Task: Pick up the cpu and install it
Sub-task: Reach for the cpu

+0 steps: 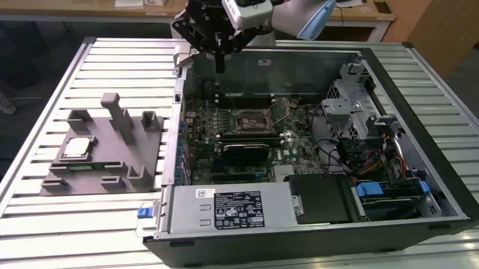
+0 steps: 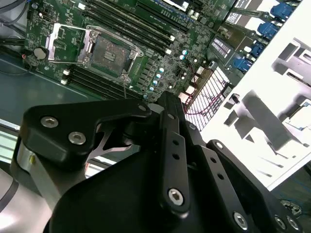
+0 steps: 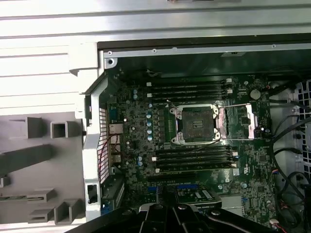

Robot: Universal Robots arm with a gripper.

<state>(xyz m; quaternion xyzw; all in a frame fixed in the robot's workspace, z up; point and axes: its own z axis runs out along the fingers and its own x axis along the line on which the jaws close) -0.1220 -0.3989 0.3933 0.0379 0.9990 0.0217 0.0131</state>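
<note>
The cpu (image 1: 77, 147), a small square chip with a silvery top, lies flat on the grey tray (image 1: 60, 182) at the exterior view's left, outside the computer case. My gripper (image 1: 219, 68) hangs high over the case's far wall, well away from the cpu. Its fingers are drawn together to one point with nothing between them. The motherboard socket (image 3: 197, 124) stands open and bare, with its metal load plate (image 3: 240, 121) folded out to the side. The same socket (image 2: 109, 51) appears in the second wrist view beyond the black gripper linkage (image 2: 170, 160).
The open case (image 1: 179, 112) lies on a slatted metal table (image 1: 112, 56). Inside are a power supply (image 1: 224, 207), a drive cage (image 1: 344, 106), cables (image 1: 351, 154) and memory slots (image 3: 194, 158). Tall posts (image 1: 120, 115) rise from the tray beside the cpu.
</note>
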